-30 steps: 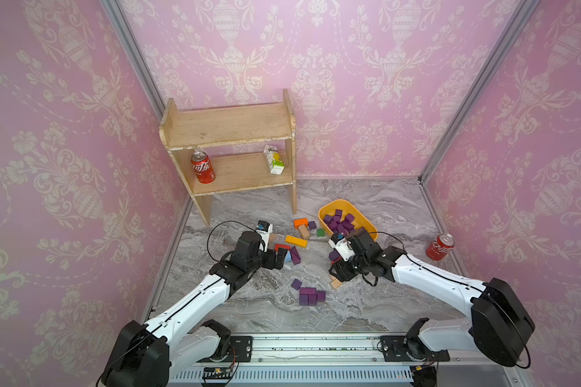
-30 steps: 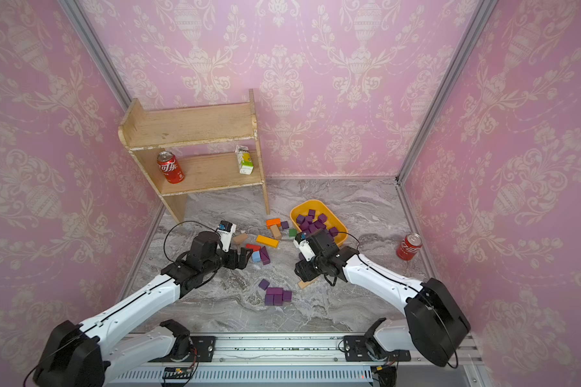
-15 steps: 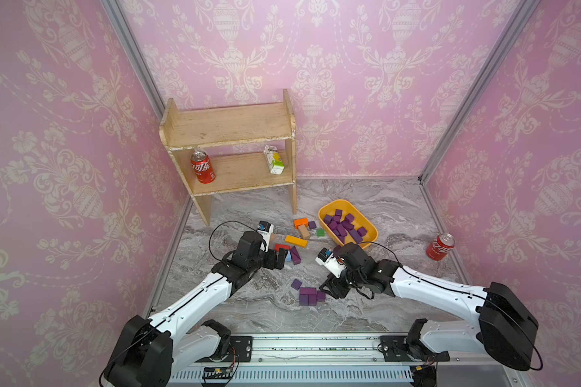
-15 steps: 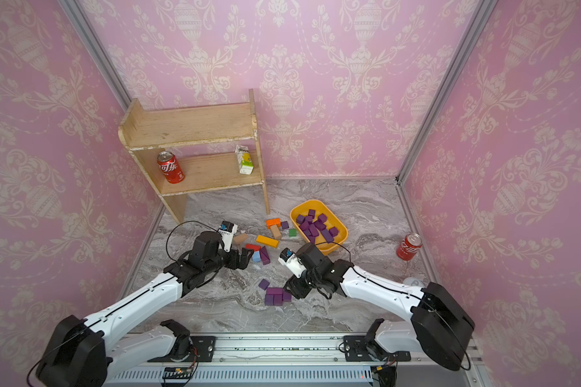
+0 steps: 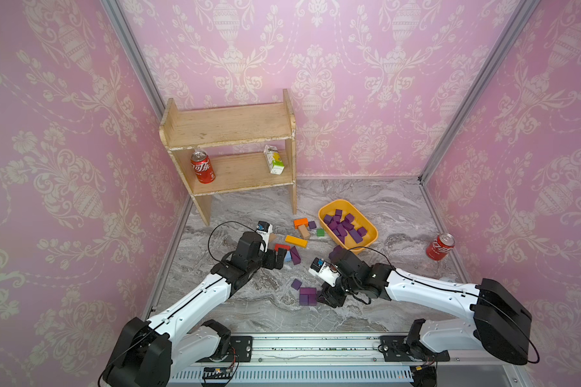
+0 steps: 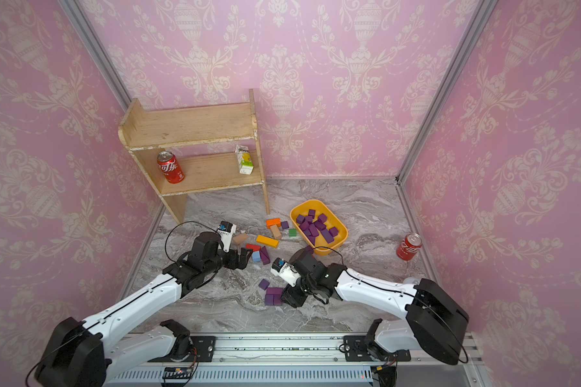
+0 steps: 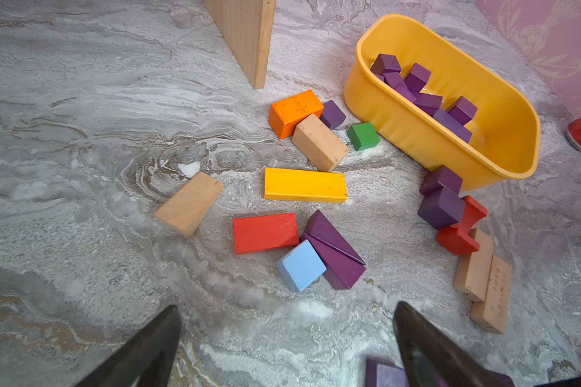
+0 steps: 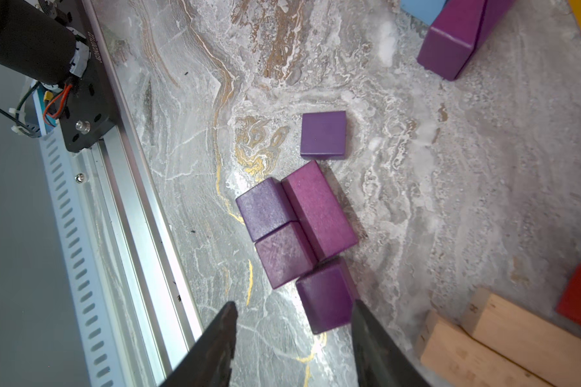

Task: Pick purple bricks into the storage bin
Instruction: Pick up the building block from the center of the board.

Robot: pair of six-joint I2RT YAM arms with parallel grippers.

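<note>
The yellow-orange storage bin (image 5: 371,239) (image 6: 329,250) (image 7: 399,127) holds several purple bricks (image 5: 344,226). A tight cluster of purple bricks (image 5: 307,295) (image 8: 302,217) lies near the front, with a loose purple cube (image 5: 296,284) (image 8: 323,134) beside it. My right gripper (image 5: 327,298) (image 8: 294,318) is down at this cluster and open. The nearest purple cube (image 8: 326,295) lies just beyond the fingertips, not yet between them. My left gripper (image 5: 277,259) (image 7: 287,321) hovers wide open and empty just short of two purple wedges (image 5: 295,255) (image 7: 332,251). More purple cubes (image 7: 440,197) lie by the bin.
Orange (image 5: 301,222), yellow (image 5: 296,241), green (image 5: 320,232), red (image 5: 281,248) and tan (image 8: 483,341) blocks are scattered mid-floor. A wooden shelf (image 5: 228,134) at the back left holds a cola can (image 5: 202,166) and a carton (image 5: 274,159). Another can (image 5: 440,246) stands far right. The metal rail (image 8: 114,234) borders the front.
My right arm has swung from beside the bin toward the front and down to the purple cluster, its jaws narrowing. The left arm has barely moved.
</note>
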